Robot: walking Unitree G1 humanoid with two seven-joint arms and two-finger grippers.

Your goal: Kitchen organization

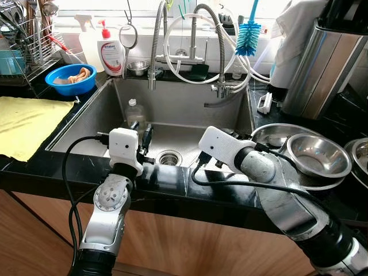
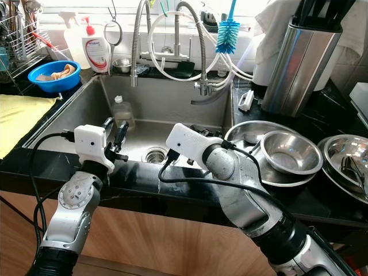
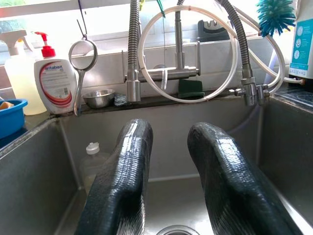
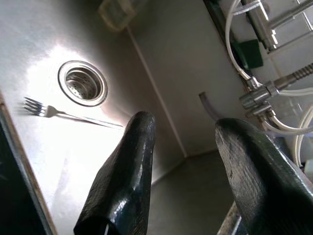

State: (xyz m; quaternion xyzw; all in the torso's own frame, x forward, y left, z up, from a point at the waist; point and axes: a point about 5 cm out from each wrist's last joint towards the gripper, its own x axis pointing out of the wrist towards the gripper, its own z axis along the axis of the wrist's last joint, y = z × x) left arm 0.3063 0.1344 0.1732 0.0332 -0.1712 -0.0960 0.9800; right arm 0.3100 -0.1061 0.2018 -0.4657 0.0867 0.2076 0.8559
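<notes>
A steel sink (image 1: 103, 109) lies in front of me. On its floor a fork (image 4: 63, 113) rests beside the round drain (image 4: 82, 83), tines pointing away from the gripper. A clear plastic bottle (image 1: 135, 113) stands at the sink's back left wall. My left gripper (image 3: 171, 137) is open and empty, held over the sink's front edge and facing the faucet. My right gripper (image 4: 188, 127) is also open with nothing between its fingers. It hovers inside the sink's front right, above and to the side of the fork.
Stacked steel bowls (image 1: 318, 154) sit on the black counter at right, behind them a steel canister (image 1: 322, 69). At left are a yellow cloth (image 1: 29, 123), a blue bowl (image 1: 71, 79), a dish rack (image 1: 26, 46) and a soap bottle (image 1: 111, 52). Faucet hoses (image 1: 154, 52) hang over the back.
</notes>
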